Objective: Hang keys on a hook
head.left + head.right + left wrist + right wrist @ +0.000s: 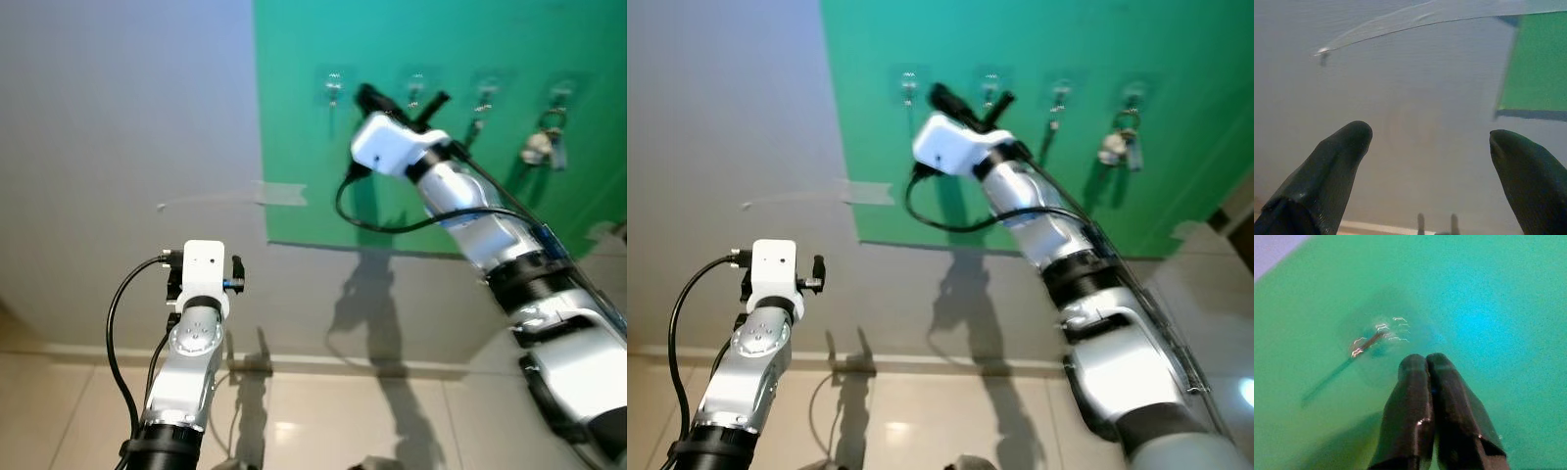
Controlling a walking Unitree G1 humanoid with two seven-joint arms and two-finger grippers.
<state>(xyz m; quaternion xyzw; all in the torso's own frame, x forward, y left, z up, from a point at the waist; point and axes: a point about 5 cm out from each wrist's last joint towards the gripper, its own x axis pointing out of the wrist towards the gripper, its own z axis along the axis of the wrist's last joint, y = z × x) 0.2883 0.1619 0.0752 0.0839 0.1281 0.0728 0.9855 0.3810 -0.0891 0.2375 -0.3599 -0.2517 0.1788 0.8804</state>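
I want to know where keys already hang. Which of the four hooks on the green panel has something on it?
The hook furthest to the robot's right: a bunch of keys dangles from it, while the other three hooks hang bare.

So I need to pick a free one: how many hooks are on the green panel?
4, in a row along the green panel: leftmost hook, second hook just behind the right gripper, third hook, and rightmost hook holding keys.
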